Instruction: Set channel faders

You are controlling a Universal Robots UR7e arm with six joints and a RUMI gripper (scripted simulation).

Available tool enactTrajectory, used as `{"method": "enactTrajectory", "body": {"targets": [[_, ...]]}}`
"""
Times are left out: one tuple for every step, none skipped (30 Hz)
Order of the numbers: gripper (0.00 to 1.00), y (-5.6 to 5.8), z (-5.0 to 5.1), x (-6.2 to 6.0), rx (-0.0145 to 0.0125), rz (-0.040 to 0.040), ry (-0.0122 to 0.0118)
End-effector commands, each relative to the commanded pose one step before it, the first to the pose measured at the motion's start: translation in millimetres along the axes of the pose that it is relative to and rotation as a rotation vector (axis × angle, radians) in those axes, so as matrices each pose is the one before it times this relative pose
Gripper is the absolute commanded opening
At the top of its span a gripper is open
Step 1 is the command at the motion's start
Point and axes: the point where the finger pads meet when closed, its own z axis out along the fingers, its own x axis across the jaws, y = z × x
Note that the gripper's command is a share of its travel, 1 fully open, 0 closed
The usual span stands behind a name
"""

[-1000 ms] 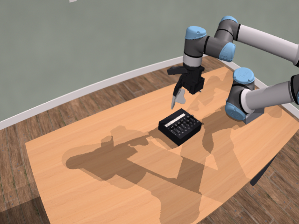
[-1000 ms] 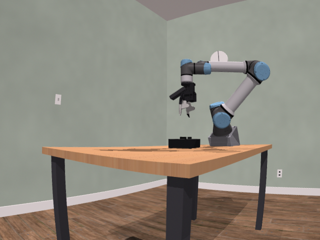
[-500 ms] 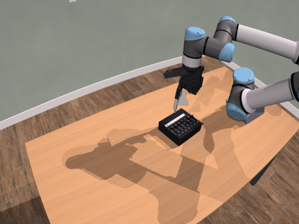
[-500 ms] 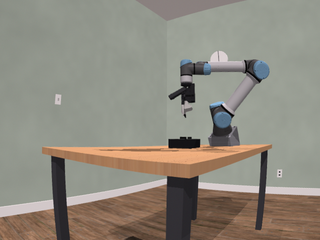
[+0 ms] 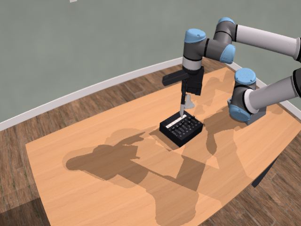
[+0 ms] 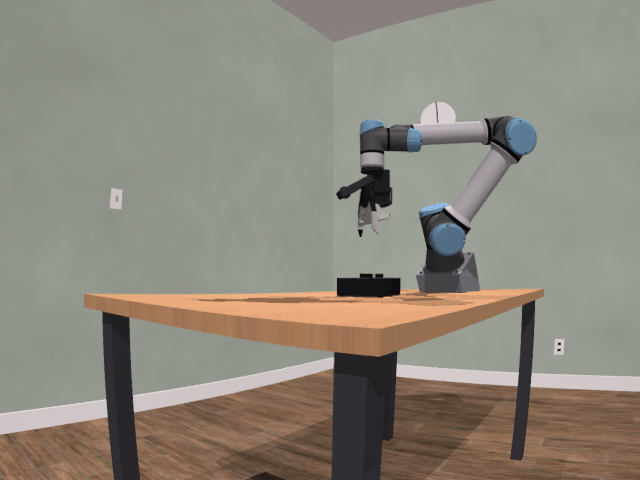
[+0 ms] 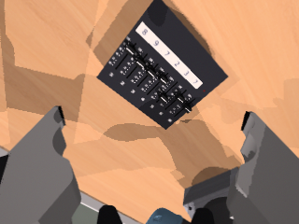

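Gripper (image 6: 368, 227) spread wide, empty — hanging well above lighting desk (image 5: 181, 128) near arm's base on table (image 5: 97, 157). Risk: wide fingers nudging two neighbouring faders (image 7: 154, 79) — or bumping the master.

My arm (image 6: 450, 132) has pale grey tube links, dark grey joints with light-blue caps, and a faceted grey pedestal (image 6: 469, 279); the gripper (image 6: 369, 223) body is black (fingers light grey).
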Motion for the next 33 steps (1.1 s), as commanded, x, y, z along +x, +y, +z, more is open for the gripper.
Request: {"method": "enactTrajectory", "body": {"targets": [[1.0, -1.29, 4.05, -4.23, -0.00261, -0.23156, -0.01645], [1.0, -0.36, 0.59, -0.76, -0.00018, -0.03996, 0.00007], [1.0, -0.37, 0.6, -0.77, -0.00018, -0.04055, 0.00006], [1.0, -0.38, 0.61, -0.77, -0.00018, -0.04113, 0.00005], [1.0, -0.39, 0.63, -0.77, -0.00018, -0.04168, 0.00004], [1.0, -0.4, 0.64, -0.77, -0.00017, -0.04222, 0.00004], [1.0, -0.41, 0.65, -0.76, -0.00017, -0.04135, 0.00013], [1.0, -0.42, 0.66, -0.76, -0.0002, -0.03741, 0.00046], [1.0, -0.42, 0.67, -0.76, -0.00022, -0.03808, 0.00045], [1.0, -0.42, 0.68, -0.76, -0.00024, -0.03839, 0.00047], [1.0, 0.0, 0.0, 0.0, 0.0, 0.0, 0.0], [1.0, 0.0, 0.0, 0.0, 0.0, 0.0, 0.0], [1.0, -0.43, 0.69, -0.76, 0.00016, -0.06335, -0.0014], [1.0, -0.45, 0.7, -0.74, -0.00015, -0.04507, 0.0], [1.0, -0.45, 0.71, -0.73, -0.00014, -0.04548, 0.0], [1.0, -0.46, 0.72, -0.72, -0.00013, -0.04587, -0.00001], [1.0, -0.46, 0.73, -0.71, -0.00031, -0.04114, 0.00043], [1.0, -0.47, 0.73, -0.71, -0.00052, -0.03596, 0.00088], [1.0, -0.46, 0.74, -0.7, -0.0005, -0.03716, 0.00079], [1.0, -0.46, 0.75, -0.69, -0.00049, -0.03785, 0.00071], [1.0, -0.46, 0.76, -0.69, -0.0005, -0.03823, 0.00065], [1.0, -0.45, 0.76, -0.68, -0.0005, -0.03842, 0.00061], [1.0, -0.45, 0.77, -0.67, -0.00051, -0.03851, 0.00057], [1.0, -0.44, 0.78, -0.66, -0.00051, -0.03854, 0.00055], [1.0, -0.44, 0.78, -0.65, -0.00052, -0.03854, 0.00054], [1.0, -0.43, 0.79, -0.64, -0.00053, -0.03854, 0.00053], [1.0, -0.43, 0.79, -0.63, -0.00053, -0.03854, 0.00052], [1.0, 0.0, 0.0, 0.0, 0.0, 0.0, 0.0], [1.0, 0.0, 0.0, 0.0, 0.0, 0.0, 0.0], [1.0, -0.42, 0.8, -0.61, 0.00306, -0.11028, -0.0028], [1.0, -0.45, 0.81, -0.57, -0.00118, -0.03201, 0.00087], [1.0, -0.44, 0.81, -0.56, -0.00093, -0.03515, 0.00069], [1.0, -0.43, 0.81, -0.54, -0.00082, -0.03689, 0.00063]]}}
